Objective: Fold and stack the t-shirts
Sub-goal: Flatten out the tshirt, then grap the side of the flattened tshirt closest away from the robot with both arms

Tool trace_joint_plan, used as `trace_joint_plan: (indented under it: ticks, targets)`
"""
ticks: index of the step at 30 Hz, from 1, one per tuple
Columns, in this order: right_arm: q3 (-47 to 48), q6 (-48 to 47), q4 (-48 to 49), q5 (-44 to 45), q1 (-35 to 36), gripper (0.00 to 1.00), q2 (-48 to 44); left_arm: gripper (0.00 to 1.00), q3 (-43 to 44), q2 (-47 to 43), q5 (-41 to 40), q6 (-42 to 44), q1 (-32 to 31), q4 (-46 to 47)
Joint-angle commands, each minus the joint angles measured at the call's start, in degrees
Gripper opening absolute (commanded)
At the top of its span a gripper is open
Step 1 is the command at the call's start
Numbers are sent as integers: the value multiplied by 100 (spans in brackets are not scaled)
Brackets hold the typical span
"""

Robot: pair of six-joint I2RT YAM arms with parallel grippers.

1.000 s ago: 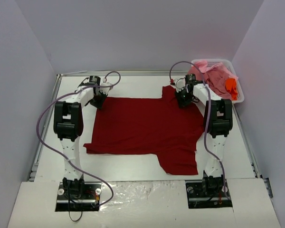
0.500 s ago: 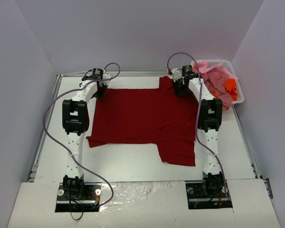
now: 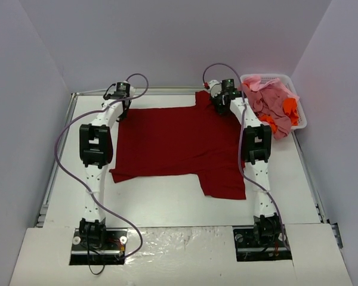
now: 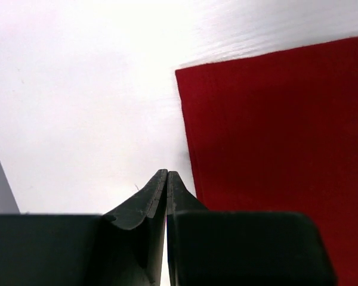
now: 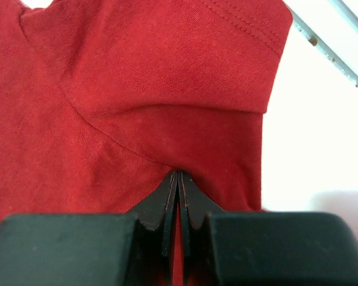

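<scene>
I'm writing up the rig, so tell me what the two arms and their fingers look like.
The left arm and right arm are white links with black joint blocks. A purple-grey cable runs along each. The fingers are dark, tapered, ribbed inside.

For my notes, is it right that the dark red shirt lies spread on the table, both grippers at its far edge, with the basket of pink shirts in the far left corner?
No: the top view shows the basket in the far right corner. Otherwise yes: the dark red shirt lies spread on the table, left gripper and right gripper at its far edge.
</scene>
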Motion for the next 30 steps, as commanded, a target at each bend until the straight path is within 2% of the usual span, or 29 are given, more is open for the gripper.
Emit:
trace_joint_plan:
  ticks: [1, 3, 5, 6, 10, 12, 14, 19, 20, 22, 23, 26, 27, 30]
  targets:
    - [-402, -176, 205, 317, 221, 0, -638, 2, 109, -381, -519, 20, -68, 131]
    - [-832, -133, 380, 327, 247, 3, -990, 2, -14, -739, -615, 99, -112, 122]
    - [-1341, -106, 521, 309, 256, 12, -1623, 2, -382, -1074, -660, 195, -173, 184]
    - [-1527, -115, 652, 309, 265, 12, -1843, 2, -541, -1468, -694, 309, -209, 271]
    - [-2537, -80, 900, 283, 265, 27, -3275, 6, -1786, -2656, -730, 556, -323, 535]
    - [-3246, -54, 909, 256, 265, 30, -4054, 10, -2280, -3394, -468, 722, -358, 527]
    - [-3802, 34, 865, 352, 248, 30, -4593, 14, -3141, -4121, -65, 967, -393, 509]
    - [-5999, -9, 567, 309, 186, 34, -6386, 17, -4951, -5311, 552, 1662, -411, 351]
    - [-6289, -53, 357, 178, 186, 36, -6624, 18, -5563, -5617, 623, 1864, -411, 360]
    - [-7096, -263, 136, 63, 186, 45, -7248, 18, -6147, -5909, 755, 2058, -402, 543]
    - [-7336, -308, 22, 11, 169, 45, -7450, 19, -6645, -6180, 825, 2277, -402, 588]
    - [-8198, -370, 47, -139, 160, 53, -8267, 19, -7185, -6611, 1483, 2760, -402, 588]
    - [-8356, -396, 56, -444, 125, 54, -8618, 19, -7395, -6683, 1755, 2832, -394, 606]
    - [-8823, -467, 284, -1351, -585, 62, -9165, 19, -7625, -6807, 2090, 2938, -385, 684]
